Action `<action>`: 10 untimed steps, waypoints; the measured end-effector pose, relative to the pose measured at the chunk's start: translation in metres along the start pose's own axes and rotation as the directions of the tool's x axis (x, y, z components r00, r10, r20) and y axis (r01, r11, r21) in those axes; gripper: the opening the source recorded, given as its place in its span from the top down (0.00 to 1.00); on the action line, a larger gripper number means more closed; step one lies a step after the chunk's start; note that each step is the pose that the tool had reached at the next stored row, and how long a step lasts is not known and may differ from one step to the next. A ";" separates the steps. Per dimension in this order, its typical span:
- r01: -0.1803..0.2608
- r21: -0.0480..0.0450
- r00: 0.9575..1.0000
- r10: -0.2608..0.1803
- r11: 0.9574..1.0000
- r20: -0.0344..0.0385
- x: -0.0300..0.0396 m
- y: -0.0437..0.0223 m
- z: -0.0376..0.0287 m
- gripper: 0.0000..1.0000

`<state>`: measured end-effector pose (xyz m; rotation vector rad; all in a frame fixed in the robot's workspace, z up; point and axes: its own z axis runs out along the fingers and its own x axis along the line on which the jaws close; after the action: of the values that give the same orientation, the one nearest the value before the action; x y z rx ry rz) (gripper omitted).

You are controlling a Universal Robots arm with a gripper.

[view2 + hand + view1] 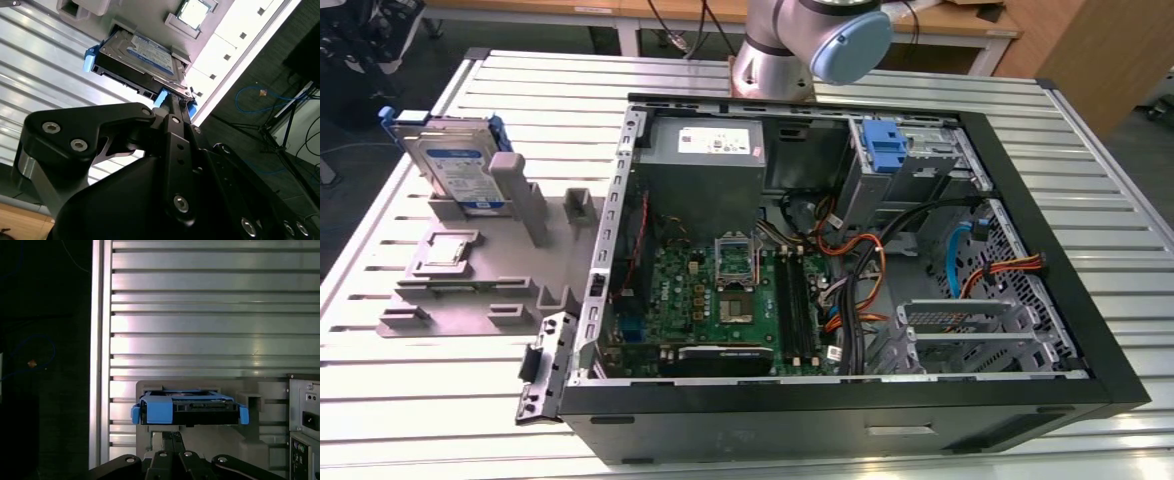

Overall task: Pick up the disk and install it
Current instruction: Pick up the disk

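Note:
The disk (454,165) stands on edge in a grey fixture (467,290) on the table, at the exterior view's left. It is a silver drive with a white-and-blue label and blue rails. In both wrist views the disk (142,57) (190,410) lies ahead of my gripper (176,102) (172,435). The black fingers are pressed together, their tips near the drive's blue-railed edge with nothing between them. I cannot tell whether the tips touch the drive.
An open computer case (1107,385) lies on the slatted metal table (1067,130), showing motherboard and cables. A blue bracket (886,150) sits in its far bay, beside a grey power-supply box (707,145). The arm's base (787,50) stands behind the case.

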<state>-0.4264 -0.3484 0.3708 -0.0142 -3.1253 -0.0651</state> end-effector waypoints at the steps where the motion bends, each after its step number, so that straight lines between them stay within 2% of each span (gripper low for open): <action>1: 0.005 0.000 1.000 -0.005 1.000 0.000 0.0000 0.0000 0.0000 0.90; 6: 0.063 0.001 0.998 -0.063 0.998 -0.003 0.0000 0.0000 0.0002 0.90; 10: 0.130 0.002 0.992 -0.130 0.992 -0.006 0.0000 0.0000 0.0003 0.90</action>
<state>-0.4264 -0.3485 0.3705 0.1888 -3.1169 -0.0633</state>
